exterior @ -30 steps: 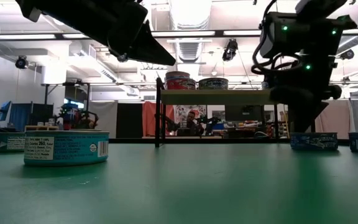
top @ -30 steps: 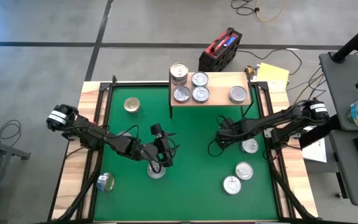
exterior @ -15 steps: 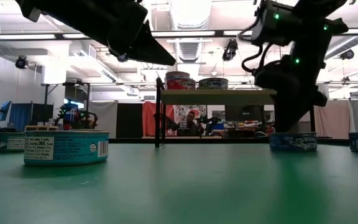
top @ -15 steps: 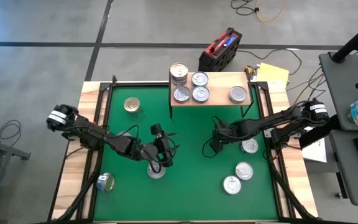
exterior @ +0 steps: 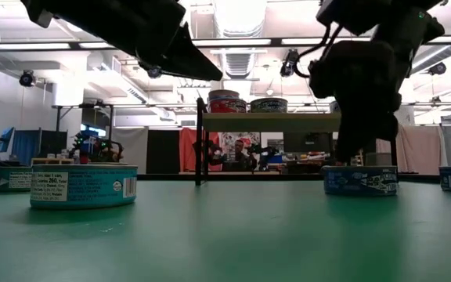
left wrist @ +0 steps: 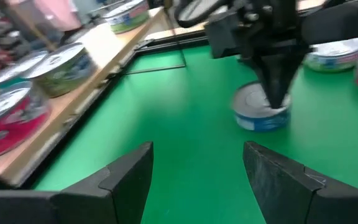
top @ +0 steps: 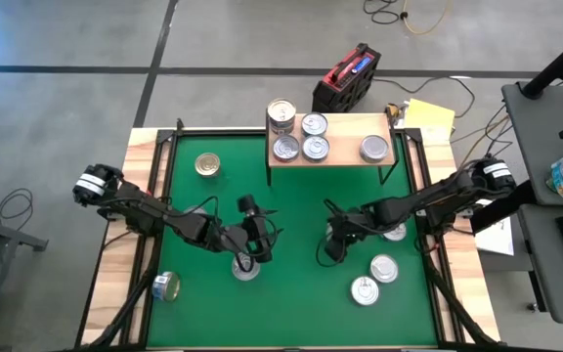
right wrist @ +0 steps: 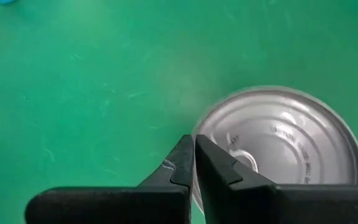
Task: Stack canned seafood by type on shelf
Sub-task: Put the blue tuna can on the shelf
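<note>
The right gripper (top: 328,256), fingers pressed together, touches a silver-topped round tin (right wrist: 284,146) on the green mat (top: 291,215); the left gripper (top: 259,246) hovers spread apart above bare mat, the light-wood shelf (top: 340,147) carrying six tins

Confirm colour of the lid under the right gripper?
Plain silver lid; right wrist view shows it best.

Table (top: 115,293) with wooden border and green mat (top: 291,210) fills centre of the high view. Shelf (top: 345,154), light wood on thin black legs, stands at the mat's upper edge, carrying six tins: two stacked at its upper-left corner, three silver tins (top: 302,140) clustered beside it, one (top: 374,148) at right. On the mat: gold tin (top: 207,164) upper left, tin on its side (top: 166,286) lower left, tin (top: 246,268) lower centre, three tins (top: 380,262) lower right.
</note>
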Available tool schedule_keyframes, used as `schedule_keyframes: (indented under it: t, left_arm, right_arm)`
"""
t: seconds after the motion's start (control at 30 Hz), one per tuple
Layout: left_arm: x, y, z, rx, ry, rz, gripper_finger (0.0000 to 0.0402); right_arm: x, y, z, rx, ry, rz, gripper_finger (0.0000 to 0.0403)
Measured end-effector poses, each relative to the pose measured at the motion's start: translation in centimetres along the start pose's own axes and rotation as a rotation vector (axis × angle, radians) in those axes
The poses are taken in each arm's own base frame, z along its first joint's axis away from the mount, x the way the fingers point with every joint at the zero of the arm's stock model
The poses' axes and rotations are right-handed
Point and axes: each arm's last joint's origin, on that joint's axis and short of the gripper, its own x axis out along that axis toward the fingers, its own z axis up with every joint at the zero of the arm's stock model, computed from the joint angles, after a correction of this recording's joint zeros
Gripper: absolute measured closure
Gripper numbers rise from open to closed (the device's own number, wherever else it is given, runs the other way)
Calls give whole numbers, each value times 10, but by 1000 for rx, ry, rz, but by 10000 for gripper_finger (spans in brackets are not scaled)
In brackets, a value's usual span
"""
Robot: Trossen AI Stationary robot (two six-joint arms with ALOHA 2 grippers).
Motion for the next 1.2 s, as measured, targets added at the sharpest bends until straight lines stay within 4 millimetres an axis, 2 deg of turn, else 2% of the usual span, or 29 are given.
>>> schedule_keyframes:
  t: [0.2, 0.37, 0.53, 0.73, 0.9, 1.07, 1.2]
  left_arm:
    - [-1, -6, 8, -22, -71, -206, 170]
    - [-1, -6, 13, -30, -119, -226, 183]
    - [1, -8, 14, -50, -154, -224, 236]
    - [22, -26, 5, -13, -175, -220, 326]
    - [46, -47, 10, 80, -178, -212, 393]
    - [72, -55, 9, 129, -148, -201, 398]
    - [95, -58, 7, 100, -134, -282, 401]
  right_arm:
    - [-10, 0, 1, -47, -9, -4, 394]
    - [-30, -5, -3, -65, 7, -28, 394]
    - [-54, -13, -8, -50, 18, -55, 394]
    - [-75, -23, -16, 13, 36, -117, 394]
    - [-74, -33, -24, 43, 67, -196, 394]
    - [-63, -39, -30, 49, 85, -218, 394]
    - [-55, -44, -35, 50, 67, -197, 394]
